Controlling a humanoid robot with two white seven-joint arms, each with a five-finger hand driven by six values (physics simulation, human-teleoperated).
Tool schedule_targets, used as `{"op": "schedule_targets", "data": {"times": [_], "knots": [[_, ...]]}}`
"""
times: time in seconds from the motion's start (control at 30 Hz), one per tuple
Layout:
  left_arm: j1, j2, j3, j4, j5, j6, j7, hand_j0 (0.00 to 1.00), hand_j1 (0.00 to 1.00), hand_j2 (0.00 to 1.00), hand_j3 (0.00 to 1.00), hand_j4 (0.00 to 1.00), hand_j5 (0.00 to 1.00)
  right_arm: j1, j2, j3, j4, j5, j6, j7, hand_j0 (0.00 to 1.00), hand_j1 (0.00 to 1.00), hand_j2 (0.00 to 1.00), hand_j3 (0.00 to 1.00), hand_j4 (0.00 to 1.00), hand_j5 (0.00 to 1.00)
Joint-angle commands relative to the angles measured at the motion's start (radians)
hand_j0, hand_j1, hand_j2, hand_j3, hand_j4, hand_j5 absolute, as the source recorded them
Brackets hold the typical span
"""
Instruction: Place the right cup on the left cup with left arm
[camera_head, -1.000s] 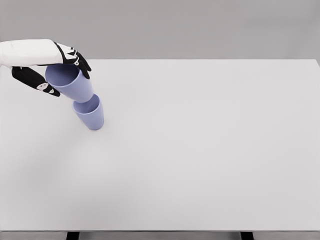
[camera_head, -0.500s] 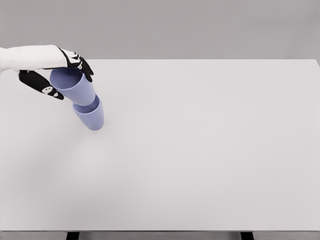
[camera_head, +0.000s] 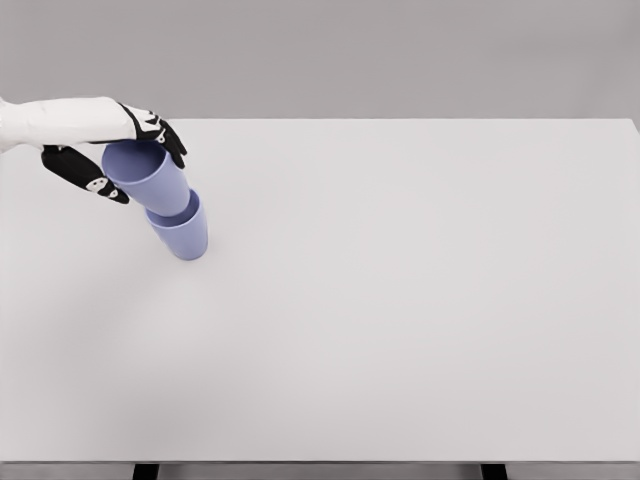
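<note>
Two lilac cups stand at the table's far left. The upper cup (camera_head: 152, 183) sits tilted, its base inside the mouth of the lower cup (camera_head: 186, 236), which rests on the white table (camera_head: 400, 300). My left hand (camera_head: 146, 172) comes in from the left edge and is shut on the upper cup near its rim. Its black fingers (camera_head: 165, 136) lie over the far side and the thumb (camera_head: 88, 176) lies on the near left side. The right arm does not show.
The white table stretches wide to the right and toward the front edge, with a grey wall behind it. Two dark table legs show at the bottom edge.
My left hand has carried the upper cup slightly right and down, so its base has sunk deeper into the lower cup. The lower cup has stayed in place.
</note>
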Motion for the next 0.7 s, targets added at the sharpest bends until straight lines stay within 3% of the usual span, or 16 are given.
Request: {"op": "schedule_targets", "data": {"times": [0.0,0.47,0.53,0.6,0.67], "knots": [[0.000,0.000,0.002,0.005,0.006,0.003,0.000,0.58,0.58,0.58,0.58,0.58,0.58,0.000,0.000,0.000,0.000,0.000,0.000,0.000,1.00,1.00,1.00,1.00,1.00,1.00],[0.014,-0.016,0.003,0.014,-0.008,0.003,0.000,0.60,0.60,0.60,0.60,0.60,0.60,0.000,0.000,0.000,0.000,0.000,0.000,0.000,1.00,1.00,1.00,1.00,1.00,1.00],[0.014,-0.014,0.005,0.014,-0.008,0.003,0.000,0.69,0.69,0.69,0.69,0.69,0.69,0.000,0.000,0.000,0.000,0.000,0.000,0.000,1.00,1.00,1.00,1.00,1.00,1.00],[0.014,-0.017,0.005,0.014,-0.009,0.003,0.000,0.92,0.92,0.92,0.92,0.92,0.92,0.000,0.000,0.000,0.000,0.000,0.000,0.000,1.00,1.00,1.00,1.00,1.00,1.00],[0.014,-0.020,0.008,0.014,-0.016,0.003,0.000,1.00,1.00,1.00,1.00,1.00,1.00,0.000,0.000,0.000,0.000,0.000,0.000,0.000,1.00,1.00,1.00,1.00,1.00,1.00]]}}
